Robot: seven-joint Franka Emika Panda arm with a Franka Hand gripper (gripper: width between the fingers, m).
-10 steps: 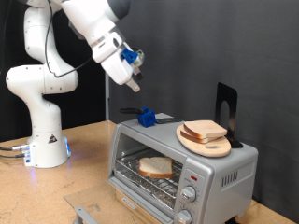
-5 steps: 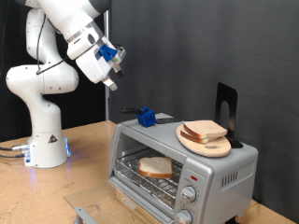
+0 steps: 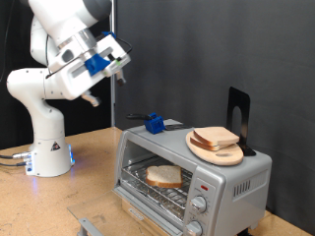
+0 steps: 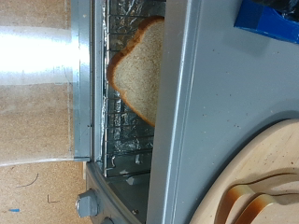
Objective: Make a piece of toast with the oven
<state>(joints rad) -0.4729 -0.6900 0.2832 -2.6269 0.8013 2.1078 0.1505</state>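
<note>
Starting nearest, at the brown worktop (image 3: 54, 208) in front. Seeing the oven (image 3: 236, 177) sitting on it, with its glass door (image 4: 37, 93) folded down and wide open, leaving the way in free.

Finding the piece of toast (image 3: 164, 176) lying flat on the wire rack (image 3: 148, 189) just inside, most likely so the heat can get all around it. Seeing it in the wrist view too, showing past the edge of the grey oven top.

Moving up onto the oven top: spotting a round wooden board (image 3: 224, 154) with the other slices (image 3: 215, 138) piled on it, kept out of the heat. Noticing a small blue thing (image 3: 155, 123) beside it, and a black stand (image 3: 238, 110) behind the board.

Looking farthest back and highest: finding the claw (image 3: 120, 61) hanging in the air, well away from the oven, towards the exterior view's top left. It being fully open, and not seeing anything in it.

Comparing with a moment ago: swinging away from over the blue thing, more and more to the exterior view's left. Toast, board and door staying just where they were.
</note>
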